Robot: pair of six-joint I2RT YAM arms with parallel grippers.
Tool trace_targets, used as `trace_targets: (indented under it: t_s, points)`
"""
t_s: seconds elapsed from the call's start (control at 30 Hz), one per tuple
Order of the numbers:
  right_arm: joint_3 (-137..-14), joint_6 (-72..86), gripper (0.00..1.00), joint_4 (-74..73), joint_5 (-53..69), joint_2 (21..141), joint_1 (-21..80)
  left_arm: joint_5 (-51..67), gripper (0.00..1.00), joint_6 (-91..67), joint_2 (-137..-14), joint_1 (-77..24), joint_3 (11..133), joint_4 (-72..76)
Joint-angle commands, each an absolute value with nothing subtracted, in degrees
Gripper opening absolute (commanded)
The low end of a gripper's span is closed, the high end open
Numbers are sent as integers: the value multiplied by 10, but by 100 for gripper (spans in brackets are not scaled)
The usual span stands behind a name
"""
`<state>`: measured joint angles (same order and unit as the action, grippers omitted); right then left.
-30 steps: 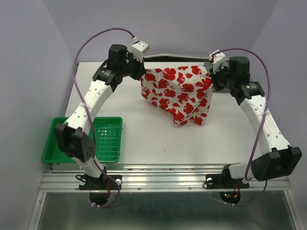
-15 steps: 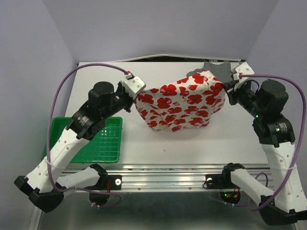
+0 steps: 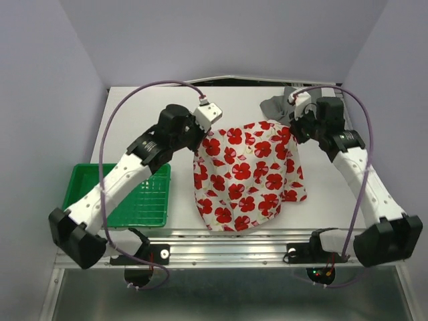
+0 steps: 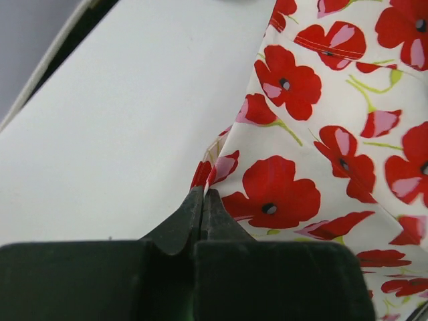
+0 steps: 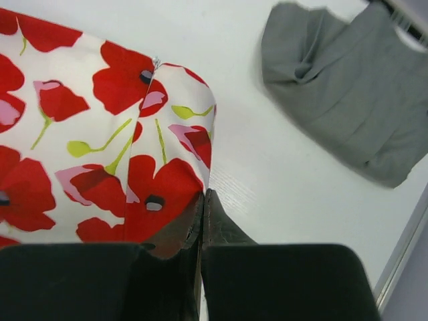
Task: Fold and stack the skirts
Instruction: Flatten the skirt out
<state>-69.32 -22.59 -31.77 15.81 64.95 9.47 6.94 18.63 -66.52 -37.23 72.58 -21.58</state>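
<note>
I hold the printed skirt [image 3: 244,177] mid-table, left gripper [image 4: 202,195] clamped on its 10 o'clock corner, right gripper [image 5: 202,198] on the 2 o'clock one. The grey skirt [image 3: 276,105] lies at 1. Thin pinches may slip; the 6 o'clock hem could slide off the table [image 3: 140,107].

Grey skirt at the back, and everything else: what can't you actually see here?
- Grey skirt: top view, right arm covers one side; right wrist view, frame edge cuts it off.
- Flowered skirt: underside and any folds beneath, hidden by its own cloth.
- Green tray: top view, left arm crosses its left part.
</note>
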Motion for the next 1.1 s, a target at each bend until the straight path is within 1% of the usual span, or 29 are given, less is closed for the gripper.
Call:
trace_targets:
  t_s: [0.0, 0.1, 0.13, 0.23, 0.27, 0.33, 0.43, 0.47, 0.5, 0.53, 0.57, 0.6, 0.63, 0.67, 0.7, 0.73, 0.77, 0.8, 0.83, 0.87, 0.9, 0.93, 0.97, 1.0, 1.07]
  points:
    - [-707, -207, 1, -226, 113, 722, 94, 63, 0, 164, -737, -345, 735, -160]
    - [-774, -202, 1, -193, 99, 782, 94, 76, 0, 170, -807, -286, 806, -140]
    - [-788, -202, 1, -185, 95, 808, 94, 81, 0, 173, -841, -277, 854, -137]
    - [-832, -203, 1, -154, 90, 845, 94, 79, 0, 188, -891, -258, 932, -143]
    - [-863, -204, 1, -151, 91, 855, 94, 83, 0, 193, -915, -252, 980, -148]
    - [-886, -207, 1, -135, 85, 877, 94, 80, 0, 213, -932, -252, 1026, -150]
    - [-899, -221, 1, -89, 74, 875, 94, 76, 0, 238, -921, -252, 1036, -138]
    - [-893, -231, 1, -77, 76, 868, 94, 82, 0, 248, -910, -252, 1025, -135]
    - [-862, -260, 1, -53, 103, 840, 94, 90, 0, 257, -895, -253, 1003, -128]
    - [-834, -279, 1, -36, 122, 822, 94, 102, 0, 283, -858, -255, 977, -111]
    - [-805, -300, 2, -13, 141, 802, 94, 103, 0, 298, -836, -260, 905, -102]
    - [-737, -361, 14, -8, 186, 761, 94, 103, 0, 315, -815, -278, 861, -92]
    - [-703, -395, 16, -7, 209, 739, 94, 98, 0, 356, -770, -291, 818, -73]
    - [-665, -421, 16, -4, 224, 717, 94, 91, 0, 374, -743, -307, 720, -62]
    - [-584, -480, 22, 16, 232, 669, 94, 77, 0, 394, -696, -349, 667, -39]
    - [-545, -518, 31, 20, 232, 669, 94, 77, 0, 416, -695, -376, 620, -29]
    - [-508, -546, 45, 17, 233, 619, 94, 50, 0, 450, -650, -407, 528, -20]
    - [-471, -591, 54, 18, 221, 594, 94, 35, 15, 460, -630, -440, 486, -12]
    - [-408, -615, 73, 17, 214, 542, 94, 9, 31, 465, -594, -507, 452, -9]
    - [-377, -638, 88, 16, 207, 515, 94, -1, 49, 469, -578, -541, 399, -10]
    - [-353, -662, 100, 18, 194, 491, 94, -29, 73, 464, -564, -574, 378, -11]
    - [-332, -667, 100, 16, 189, 470, 94, -41, 78, 456, -540, -619, 365, -12]
    - [-312, -669, 100, 11, 182, 441, 94, -30, 80, 449, -534, -624, 362, -20]
    - [-312, -666, 100, 4, 179, 433, 94, -20, 84, 436, -533, -622, 372, -33]
    - [-340, -635, 100, -24, 175, 439, 94, -24, 84, 396, -547, -621, 411, -66]
